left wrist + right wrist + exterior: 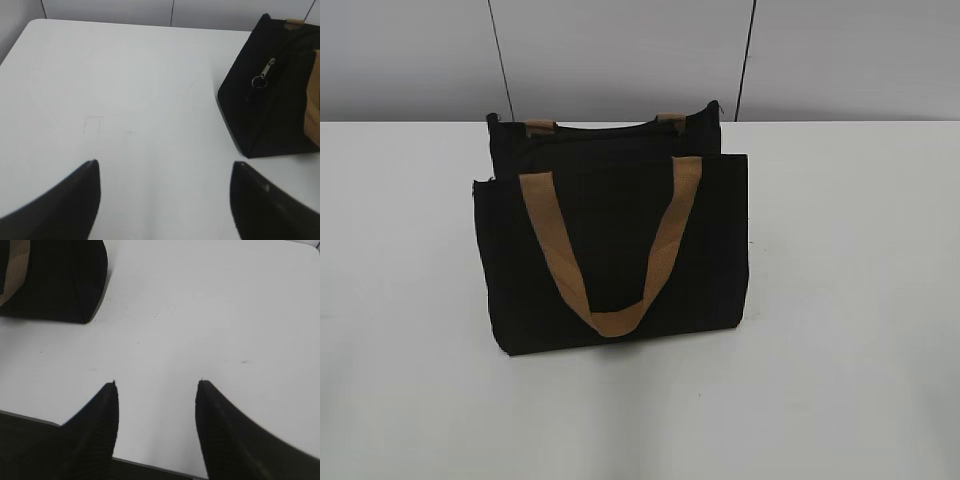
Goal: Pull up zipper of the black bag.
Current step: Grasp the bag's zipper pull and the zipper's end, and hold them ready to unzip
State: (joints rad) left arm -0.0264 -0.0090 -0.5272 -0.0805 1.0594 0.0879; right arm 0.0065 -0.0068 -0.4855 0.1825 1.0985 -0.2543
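Nothing done: zipper (263,75) on black bag (610,250) untouched, ahead-right of the spread-open left gripper (165,170); right gripper (156,385) likewise open, empty.

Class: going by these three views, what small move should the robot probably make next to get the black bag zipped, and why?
Probably move the left hand toward the zipper: it hangs on the black bag end facing that open, empty hand; the right hand sees none.
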